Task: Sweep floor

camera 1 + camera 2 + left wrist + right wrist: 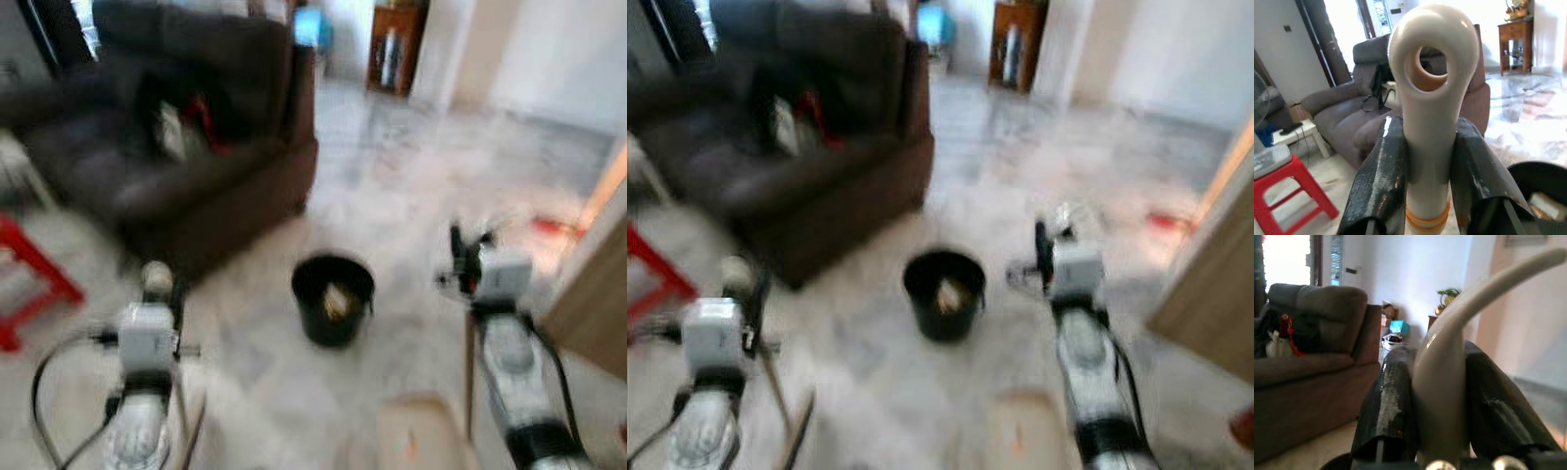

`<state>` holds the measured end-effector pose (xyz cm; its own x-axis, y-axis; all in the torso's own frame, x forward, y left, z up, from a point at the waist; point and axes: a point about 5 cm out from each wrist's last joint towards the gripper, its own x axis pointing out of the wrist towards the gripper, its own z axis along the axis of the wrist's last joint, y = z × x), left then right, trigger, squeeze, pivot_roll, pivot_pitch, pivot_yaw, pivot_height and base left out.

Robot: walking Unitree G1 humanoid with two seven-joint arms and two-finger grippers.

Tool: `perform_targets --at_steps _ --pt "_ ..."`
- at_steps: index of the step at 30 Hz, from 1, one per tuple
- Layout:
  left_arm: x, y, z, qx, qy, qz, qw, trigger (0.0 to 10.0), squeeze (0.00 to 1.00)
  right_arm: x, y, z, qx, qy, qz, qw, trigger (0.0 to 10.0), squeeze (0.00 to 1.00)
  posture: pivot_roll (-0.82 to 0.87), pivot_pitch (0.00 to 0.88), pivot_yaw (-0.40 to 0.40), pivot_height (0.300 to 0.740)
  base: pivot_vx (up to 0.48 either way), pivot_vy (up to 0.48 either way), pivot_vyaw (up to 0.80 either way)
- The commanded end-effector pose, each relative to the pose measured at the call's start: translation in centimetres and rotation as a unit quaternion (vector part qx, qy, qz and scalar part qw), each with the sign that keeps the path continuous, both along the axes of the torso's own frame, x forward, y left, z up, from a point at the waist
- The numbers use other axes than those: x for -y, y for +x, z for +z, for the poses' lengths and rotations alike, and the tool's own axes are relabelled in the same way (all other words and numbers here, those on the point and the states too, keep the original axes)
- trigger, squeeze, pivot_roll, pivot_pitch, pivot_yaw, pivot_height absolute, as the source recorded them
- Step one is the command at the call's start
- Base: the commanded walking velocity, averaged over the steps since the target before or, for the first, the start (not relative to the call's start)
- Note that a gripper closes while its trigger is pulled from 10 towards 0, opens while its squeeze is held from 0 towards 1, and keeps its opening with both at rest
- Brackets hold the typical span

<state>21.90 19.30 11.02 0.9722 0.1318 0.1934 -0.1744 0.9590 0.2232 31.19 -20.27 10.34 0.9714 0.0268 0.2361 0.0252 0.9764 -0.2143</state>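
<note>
My left gripper [1427, 125] is shut on a white broom handle [1430, 73] with a round hanging hole at its end. In the blurred eye views this gripper [154, 286] is at the lower left, over the pale marble floor [411, 196]. On the right, my right gripper [1437, 352] is shut on a curved cream dustpan handle [1449, 333]. That handle runs down from the gripper [468, 257] to a beige dustpan [416, 436] near the bottom edge. The broom head cannot be made out.
A black bin [333, 299] with pale scraps inside stands on the floor between the arms. A dark sofa [186, 137] lies ahead on the left, with a red stool [29, 279] at the far left. A wooden panel [598, 294] is on the right.
</note>
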Motion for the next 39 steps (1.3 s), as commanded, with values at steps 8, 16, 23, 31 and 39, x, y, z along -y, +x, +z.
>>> perform_targets --at_steps 8,16,23,31,39 --pt "1.1 2.1 0.9 0.030 0.013 -0.068 0.997 10.0 0.00 -0.1 0.5 0.9 0.015 0.012 0.001 1.000 10.0 0.00 0.06 0.000 0.008 0.740 0.000 0.000 -0.80" --pt "2.1 3.6 1.0 0.036 0.005 -0.096 0.995 10.0 0.00 -0.4 0.7 0.8 0.011 0.021 0.001 1.000 10.0 0.00 0.07 0.000 0.004 0.740 0.000 0.000 -0.79" --pt "1.9 4.5 1.4 0.047 -0.005 -0.085 0.995 10.0 0.00 -0.4 0.9 1.2 0.021 0.029 -0.006 0.999 10.0 0.00 0.04 0.000 0.024 0.740 0.000 0.000 -0.78" --pt "0.0 4.3 1.4 0.046 -0.004 -0.022 0.999 10.0 0.00 -0.5 1.0 1.1 0.019 0.043 -0.012 0.999 10.0 0.00 0.04 0.000 0.027 0.740 0.000 0.000 -0.78" --pt "0.3 4.6 1.5 0.048 -0.001 -0.030 0.998 10.0 0.00 -0.6 0.9 0.9 0.016 0.043 -0.010 0.999 10.0 0.00 0.04 0.000 0.030 0.740 0.000 -0.314 -0.78"
